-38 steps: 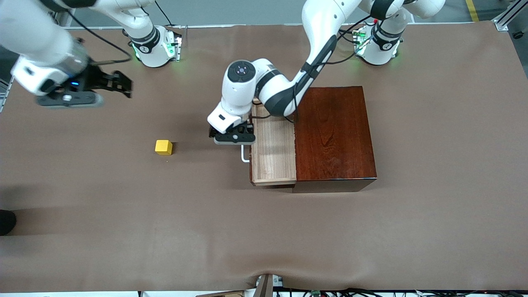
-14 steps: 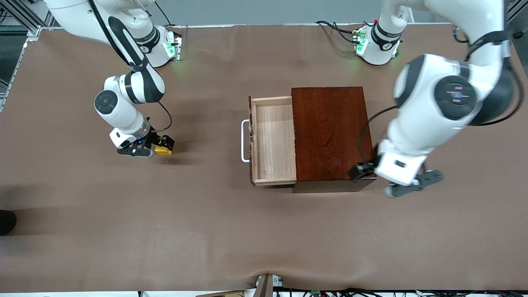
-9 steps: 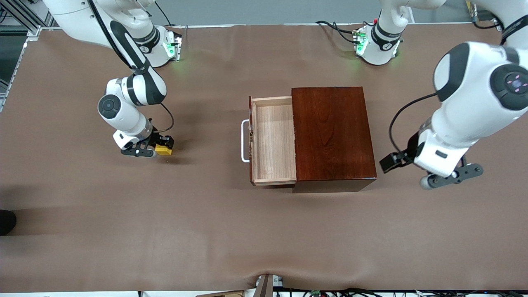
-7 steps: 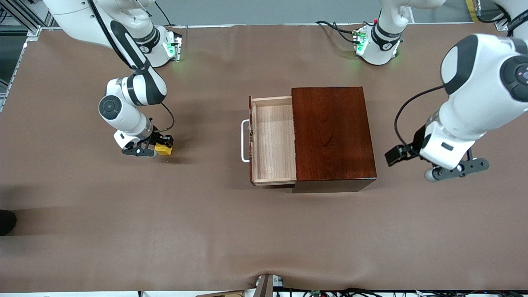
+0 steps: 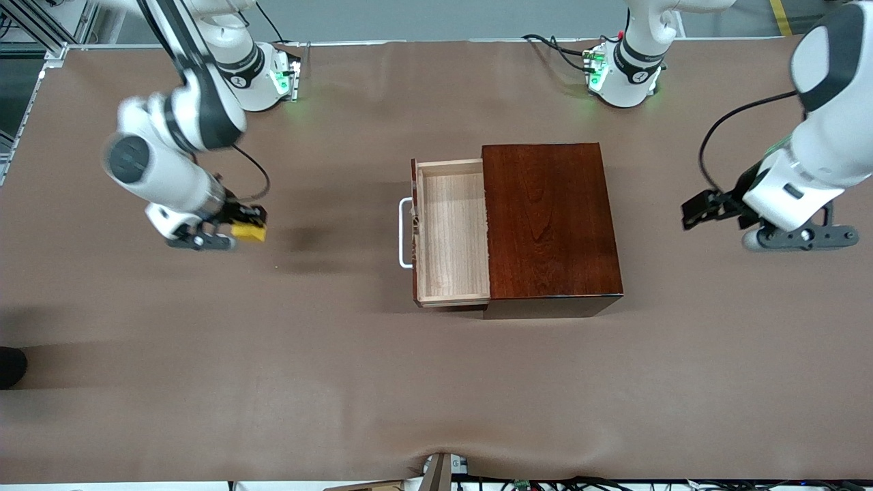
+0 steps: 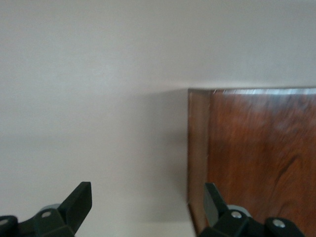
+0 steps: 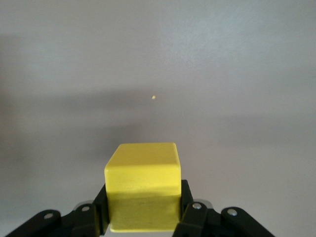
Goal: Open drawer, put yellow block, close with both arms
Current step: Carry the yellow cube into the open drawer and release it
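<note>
The drawer [image 5: 451,232] stands pulled open from the dark mahogany box [image 5: 551,219], its pale tray bare, its white handle [image 5: 404,232] toward the right arm's end. My right gripper [image 5: 247,225] is shut on the yellow block [image 5: 249,232] and holds it above the table, off toward the right arm's end from the drawer. In the right wrist view the block [image 7: 143,190] sits between the fingers [image 7: 187,202]. My left gripper [image 5: 702,208] is open and empty, over the table beside the box at the left arm's end. The left wrist view shows the box's corner [image 6: 252,158].
Brown paper [image 5: 436,382] covers the table. Both arms' green-lit bases [image 5: 262,71] stand along the edge farthest from the front camera. A tiny speck [image 5: 275,266] lies on the paper where the block sat.
My right gripper has lifted the yellow block off the table. My left arm has drawn back from the box toward its own end.
</note>
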Robot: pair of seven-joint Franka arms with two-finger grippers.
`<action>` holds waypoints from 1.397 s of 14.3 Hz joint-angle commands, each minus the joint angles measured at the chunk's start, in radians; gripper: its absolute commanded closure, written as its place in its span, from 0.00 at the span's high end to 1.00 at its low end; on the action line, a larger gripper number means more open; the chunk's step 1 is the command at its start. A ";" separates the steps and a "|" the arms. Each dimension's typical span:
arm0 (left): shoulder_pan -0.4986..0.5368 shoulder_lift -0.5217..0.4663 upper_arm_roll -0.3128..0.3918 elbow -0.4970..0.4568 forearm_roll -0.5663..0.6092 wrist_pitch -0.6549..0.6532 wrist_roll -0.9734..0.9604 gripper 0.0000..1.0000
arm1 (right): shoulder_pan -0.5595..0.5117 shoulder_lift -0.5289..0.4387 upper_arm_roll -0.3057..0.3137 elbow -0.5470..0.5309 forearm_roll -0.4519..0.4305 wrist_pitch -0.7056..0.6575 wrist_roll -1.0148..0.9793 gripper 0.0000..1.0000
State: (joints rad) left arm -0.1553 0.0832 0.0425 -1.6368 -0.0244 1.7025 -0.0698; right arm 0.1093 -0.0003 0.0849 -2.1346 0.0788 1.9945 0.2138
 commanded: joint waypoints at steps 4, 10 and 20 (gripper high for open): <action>0.014 -0.062 -0.007 -0.021 0.057 -0.056 0.100 1.00 | 0.154 -0.003 0.016 0.413 0.018 -0.376 0.221 0.00; 0.019 -0.071 -0.022 -0.021 0.070 -0.086 0.085 1.00 | 0.501 0.357 0.015 0.861 0.050 -0.364 0.721 0.00; 0.036 -0.069 -0.032 -0.023 0.064 -0.092 0.094 1.00 | 0.610 0.701 0.006 1.032 -0.037 -0.033 0.796 0.00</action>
State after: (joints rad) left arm -0.1283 0.0364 0.0207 -1.6437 0.0257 1.6197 0.0103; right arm 0.7132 0.6538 0.0985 -1.1551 0.0739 1.9360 1.0295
